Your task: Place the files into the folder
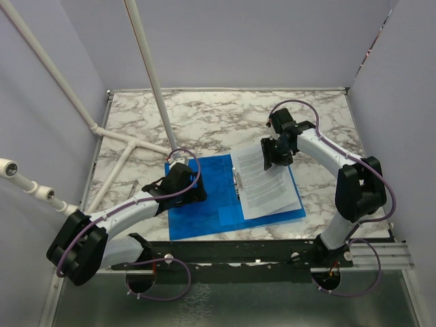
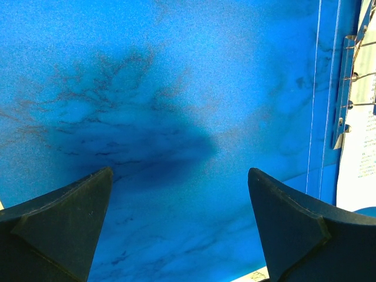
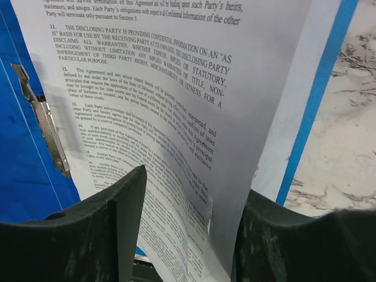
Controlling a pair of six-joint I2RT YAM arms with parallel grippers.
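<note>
Files point(image 3: 153, 106): the right gripper point(image 3: 197, 188) has its jaws partly apart, not clamped. The top sheet's edge curls up through the gap and lies against the inner face of the finger at 3 o'clock in the right wrist view, clear of the finger at 9 o'clock. Can't tell whether that contact carries any of the sheet. From above, this gripper sits over the far edge of the sheets, about 1 o'clock from their centre. Left gripper point(image 2: 180, 171): jaws spread wide with nothing between them, only bare blue cover of the folder point(image 2: 176, 70) under them. Can't tell if the tips touch the cover or hang just above it. From above it's on the left flap, about 10 o'clock from the folder's centre. The folder lies open and flat, both flaps down. The sheets are on the right flap at 3 o'clock from the spine, slightly skewed, and overhang the flap's far edge. The metal clip point(image 3: 44, 126) runs along the spine just beside the sheets' left edge, not over them. Counts: two grippers, one folder, one clip. At least two sheets, going by a second white edge showing past the printed one at 3 o'clock; exact number can't be told. The folder sits toward 6 o'clock on the marble table point(image 1: 204, 116), near the arm bases.
</note>
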